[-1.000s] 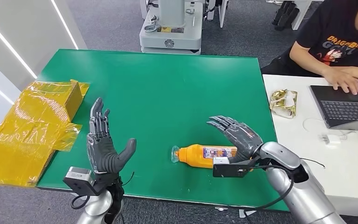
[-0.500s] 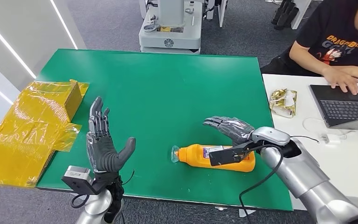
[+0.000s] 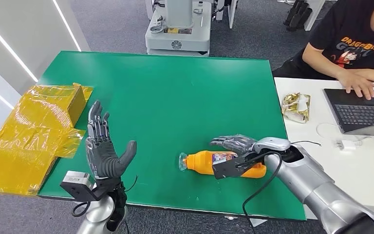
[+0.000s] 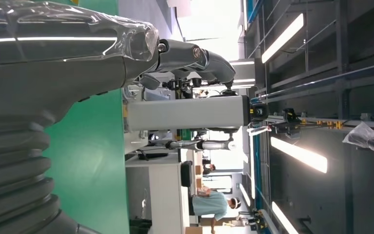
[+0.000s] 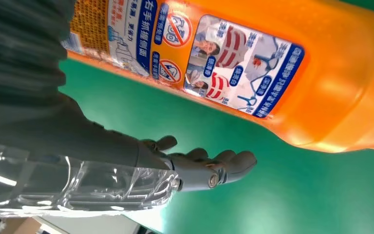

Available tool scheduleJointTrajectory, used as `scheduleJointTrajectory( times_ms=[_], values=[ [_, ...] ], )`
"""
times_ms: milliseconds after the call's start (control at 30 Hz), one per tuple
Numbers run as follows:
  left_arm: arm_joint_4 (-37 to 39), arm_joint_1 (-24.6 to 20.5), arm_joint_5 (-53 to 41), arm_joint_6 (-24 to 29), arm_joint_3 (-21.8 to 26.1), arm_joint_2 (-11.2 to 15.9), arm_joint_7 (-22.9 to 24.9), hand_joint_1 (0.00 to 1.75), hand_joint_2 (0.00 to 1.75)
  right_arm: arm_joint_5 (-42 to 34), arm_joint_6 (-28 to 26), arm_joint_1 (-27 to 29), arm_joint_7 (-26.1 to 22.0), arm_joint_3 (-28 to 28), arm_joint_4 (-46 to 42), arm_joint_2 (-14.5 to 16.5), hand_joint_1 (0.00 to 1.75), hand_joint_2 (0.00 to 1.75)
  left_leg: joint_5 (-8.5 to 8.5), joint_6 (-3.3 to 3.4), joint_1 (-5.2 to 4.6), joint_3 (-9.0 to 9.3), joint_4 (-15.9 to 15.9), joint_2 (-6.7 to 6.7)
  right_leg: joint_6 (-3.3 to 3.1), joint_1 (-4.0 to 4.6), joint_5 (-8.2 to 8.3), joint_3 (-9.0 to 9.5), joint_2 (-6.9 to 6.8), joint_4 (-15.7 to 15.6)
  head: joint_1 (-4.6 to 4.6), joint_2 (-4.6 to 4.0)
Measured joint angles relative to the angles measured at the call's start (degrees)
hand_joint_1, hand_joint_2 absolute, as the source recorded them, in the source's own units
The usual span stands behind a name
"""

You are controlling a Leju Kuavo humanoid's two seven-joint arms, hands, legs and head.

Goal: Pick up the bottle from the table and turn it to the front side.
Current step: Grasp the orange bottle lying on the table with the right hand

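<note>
the right hand (image 3: pixel 236 145) is hovering beside the bottle (image 3: pixel 209 162), fingers spread and closing on nothing, palm just beyond its far side. the bottle is lying on its side on the green surface (image 3: pixel 175 97), cap pointing toward the left hand (image 3: pixel 104 153), which is waiting upright and wide, well apart from the bottle. judging by this, the grasp, lift and turn are all remaining. the right wrist view is showing the bottle's printed label (image 5: pixel 214 58) up close and fingers (image 5: pixel 209 168) clear of it.

one bottle (image 3: pixel 205 162), two hands, one laptop (image 3: pixel 363 113)
</note>
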Motion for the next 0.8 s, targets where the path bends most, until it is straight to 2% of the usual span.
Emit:
scheduleJointTrajectory(
  times_ms=[433, 800],
  values=[
    [0.42, -0.21, 1.58, -0.08, 0.05, 0.6, 0.0, 0.0, 1.75, -0.72, 1.12, -0.28, 2.16, 3.2, 2.04, -0.23, 0.0, 1.75, 0.0, 0.0, 0.0, 0.01, 0.02, 0.02, 0.01, 0.0, 0.0, -0.01, 0.02, -0.01, -0.01, 0.0],
    [0.75, -0.14, 1.39, -0.55, 0.05, 0.62, 0.0, 0.0, 1.75, -1.41, 0.74, -0.74, 4.93, 4.6, 2.47, -2.85, 0.0, 1.75, 0.0, 0.01, -0.01, 0.0, 0.03, 0.01, 0.01, -0.01, 0.01, 0.0, 0.01, -0.02, 0.0, 0.0]
  ],
)
